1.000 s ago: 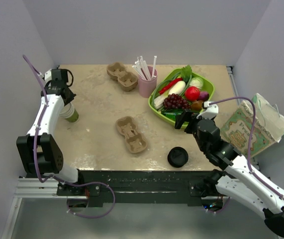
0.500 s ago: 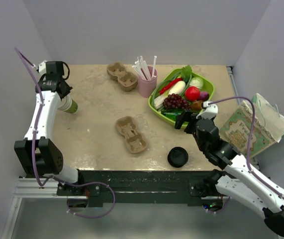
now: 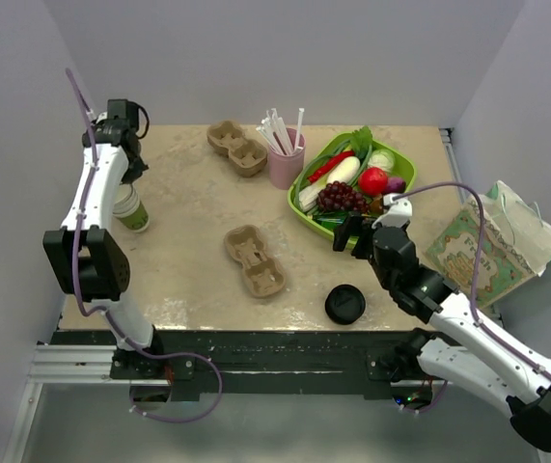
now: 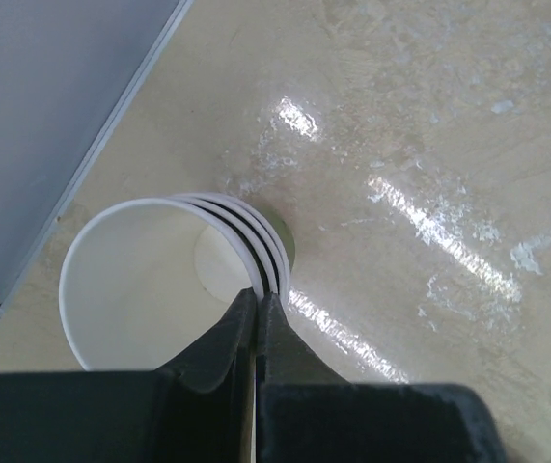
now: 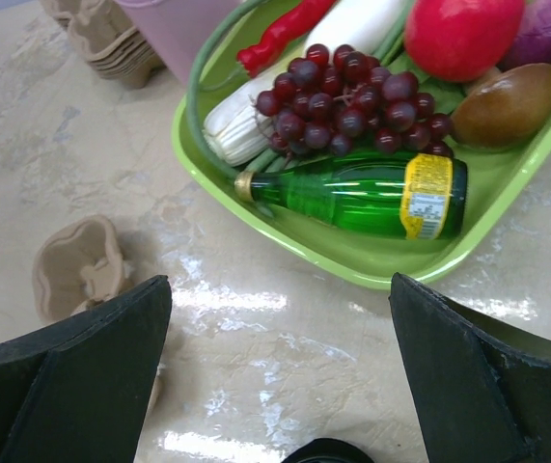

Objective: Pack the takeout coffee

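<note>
Your left gripper (image 4: 258,301) is clamped shut right at the rim of the nested cups (image 4: 130,289), which hang from it by the left wall. A rim is pinched. Likely you're there to peel one cup off. Right gripper (image 5: 277,289) gapes wide, empty, hovering beside the tray (image 5: 352,258), probably staged for the cups. No lidded coffee in view; carrier (image 3: 255,260) sits mid-table.

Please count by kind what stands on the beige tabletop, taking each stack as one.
Cardboard cup carriers: 2
Pink cup of straws: 1
Green tray of food: 1
Black round lid: 1
Total: 5
</note>
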Robot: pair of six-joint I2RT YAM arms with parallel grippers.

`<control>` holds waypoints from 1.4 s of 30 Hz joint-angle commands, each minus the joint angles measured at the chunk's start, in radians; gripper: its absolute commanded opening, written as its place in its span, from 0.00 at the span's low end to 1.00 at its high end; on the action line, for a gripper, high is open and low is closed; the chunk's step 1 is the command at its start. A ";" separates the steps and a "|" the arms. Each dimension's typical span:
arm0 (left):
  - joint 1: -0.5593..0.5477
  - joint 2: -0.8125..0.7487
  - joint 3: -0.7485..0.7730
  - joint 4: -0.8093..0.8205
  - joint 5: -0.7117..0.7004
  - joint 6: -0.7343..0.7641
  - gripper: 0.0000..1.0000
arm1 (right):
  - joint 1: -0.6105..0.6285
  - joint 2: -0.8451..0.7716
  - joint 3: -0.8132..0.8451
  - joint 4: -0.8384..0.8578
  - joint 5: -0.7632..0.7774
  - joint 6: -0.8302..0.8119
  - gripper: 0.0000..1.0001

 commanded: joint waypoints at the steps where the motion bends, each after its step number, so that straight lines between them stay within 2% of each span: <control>1: -0.157 0.029 0.108 -0.110 -0.094 0.038 0.00 | 0.000 0.014 0.019 0.099 -0.117 -0.035 0.98; 2: -0.219 0.043 0.124 -0.138 -0.109 0.025 0.00 | -0.001 0.017 0.016 0.111 -0.140 -0.044 0.98; 4: -0.274 0.043 0.104 -0.175 -0.147 -0.032 0.00 | -0.001 0.031 0.008 0.157 -0.216 -0.055 0.98; 6: -0.346 -0.021 0.044 -0.098 -0.135 -0.051 0.00 | 0.000 0.046 0.002 0.194 -0.269 -0.048 0.98; 9: -0.431 -0.129 -0.121 0.055 -0.046 -0.054 0.00 | -0.001 0.084 -0.017 0.293 -0.396 -0.006 0.98; 12: -0.497 -0.195 -0.230 0.086 -0.079 -0.103 0.00 | 0.014 0.161 -0.035 0.449 -0.580 0.059 0.98; 15: -0.517 -0.241 -0.328 0.138 -0.051 -0.120 0.00 | 0.068 0.313 -0.011 0.558 -0.623 0.111 0.98; 17: -0.530 -0.261 -0.358 0.154 -0.043 -0.134 0.00 | 0.127 0.455 0.049 0.596 -0.626 0.140 0.98; 20: -0.550 -0.282 -0.386 0.161 -0.035 -0.155 0.00 | 0.195 0.586 0.165 0.619 -0.608 0.168 0.97; 22: -0.557 -0.301 -0.398 0.174 -0.038 -0.175 0.00 | 0.211 0.692 0.195 0.698 -0.596 0.214 0.96; 26: -0.557 -0.330 -0.410 0.177 -0.032 -0.196 0.00 | 0.226 0.844 0.213 0.959 -0.616 0.341 0.89; 27: -0.558 -0.333 -0.416 0.177 -0.034 -0.203 0.00 | 0.227 0.895 0.233 0.958 -0.616 0.356 0.89; 31: -0.557 -0.333 -0.418 0.166 -0.035 -0.204 0.00 | 0.258 0.977 0.343 0.930 -0.550 0.370 0.87; 35: -0.558 -0.341 -0.419 0.163 -0.035 -0.210 0.00 | 0.275 1.002 0.367 0.945 -0.456 0.372 0.86; 42: -0.558 -0.328 -0.412 0.160 -0.027 -0.215 0.00 | 0.278 1.065 0.387 0.993 -0.412 0.432 0.85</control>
